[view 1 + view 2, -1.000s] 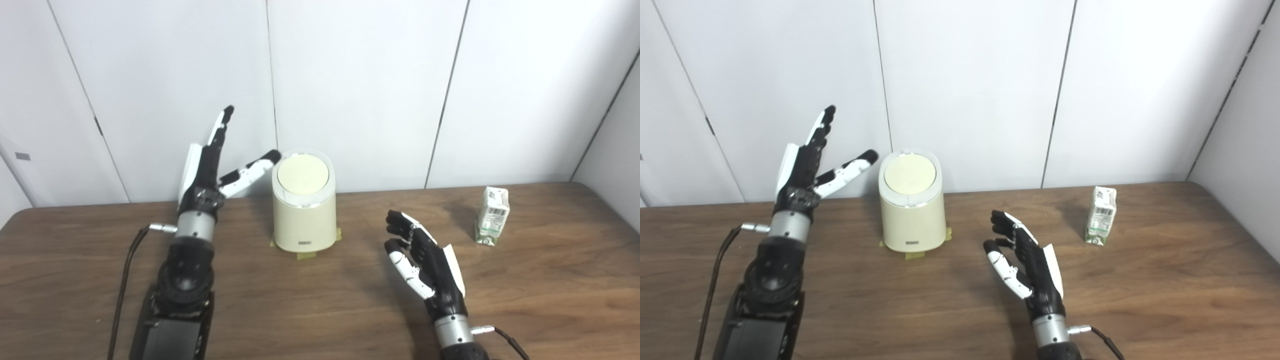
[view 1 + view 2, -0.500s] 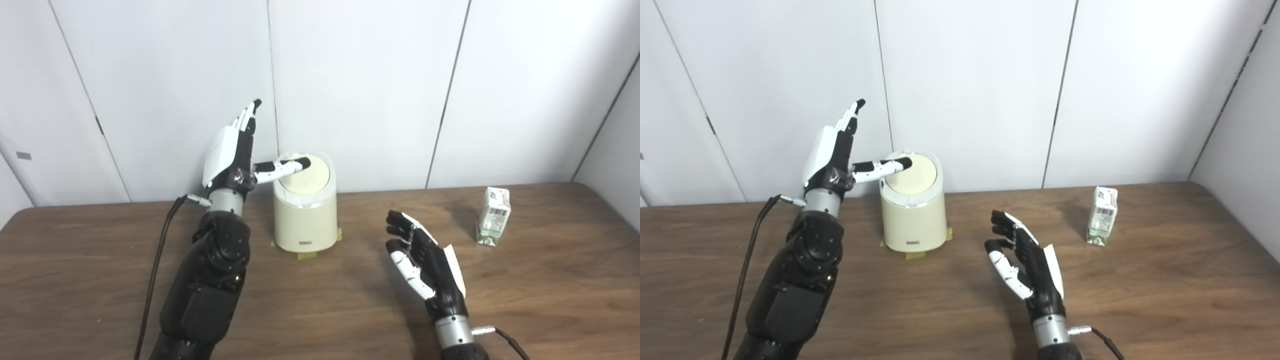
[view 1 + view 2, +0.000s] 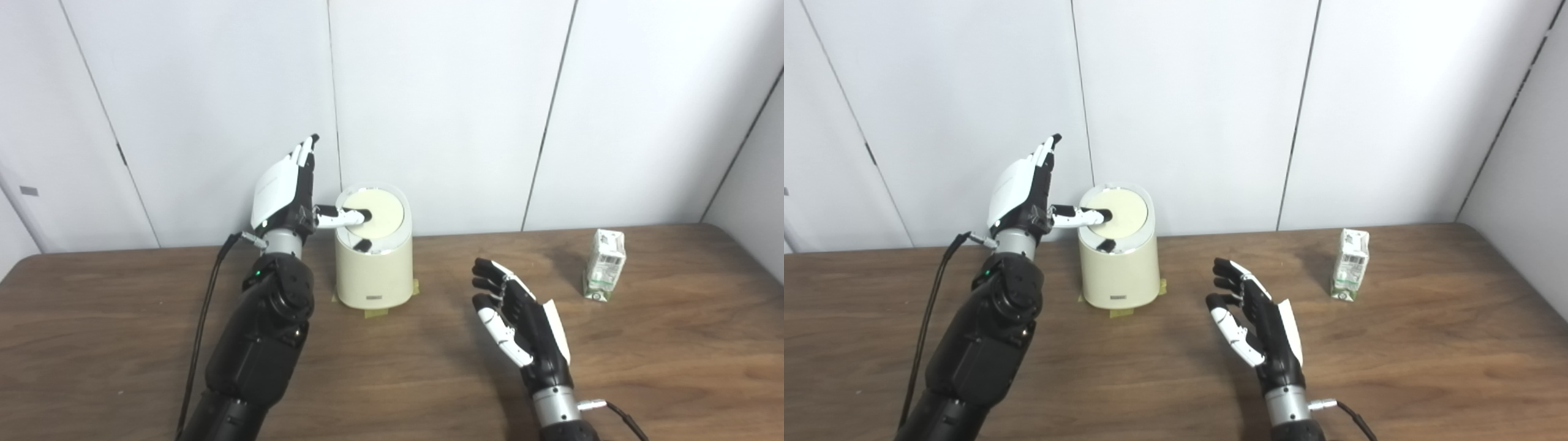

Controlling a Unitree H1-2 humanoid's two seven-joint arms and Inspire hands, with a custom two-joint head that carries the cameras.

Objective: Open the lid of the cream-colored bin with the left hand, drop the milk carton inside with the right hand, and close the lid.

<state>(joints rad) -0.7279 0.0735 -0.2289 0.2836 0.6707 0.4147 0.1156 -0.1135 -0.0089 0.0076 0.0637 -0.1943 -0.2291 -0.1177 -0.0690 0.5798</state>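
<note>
milk carton [image 3: 603,264] well apart from right hand [image 3: 520,324]

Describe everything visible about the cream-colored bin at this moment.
The cream-colored bin is a small, smooth, plastic-looking cylinder standing upright on the wooden table near the wall, with yellowish tape at its base and a small label low on its front. Its round lid, set in a white rim, slopes toward the camera, with a dark spot at its front edge. The left hand's thumb lies across the lid; the other fingers point up.
</note>
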